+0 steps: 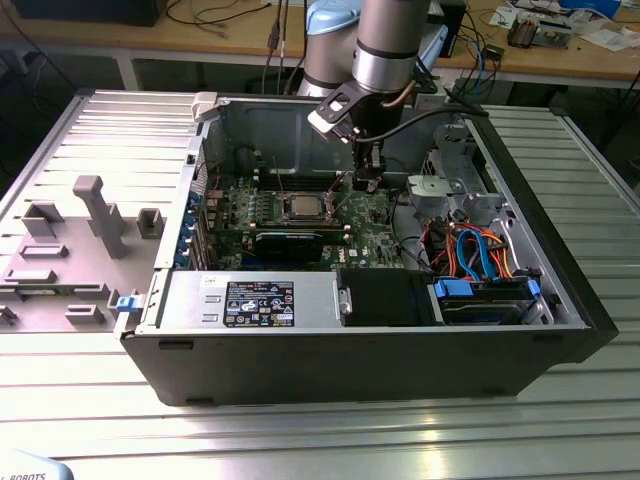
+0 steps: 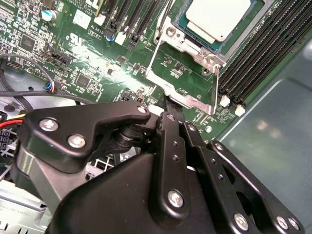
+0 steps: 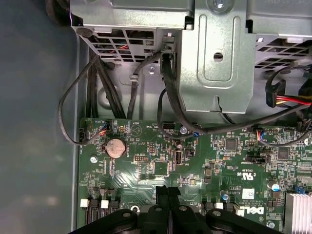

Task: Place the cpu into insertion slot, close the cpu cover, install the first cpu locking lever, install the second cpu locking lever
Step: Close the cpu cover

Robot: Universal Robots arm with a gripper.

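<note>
Because the gripper [image 2: 178, 119] hangs with its fingers [image 3: 163, 197] clenched on nothing, tips just beside the free edge of the cpu cover, a push that slips off that edge would likely scrape the green board [image 2: 87, 58]. Beyond it, the cover [image 2: 168, 34] seems raised off the cpu [image 2: 219, 17], which sits in its socket [image 1: 287, 205] at the exterior view's centre.
</note>
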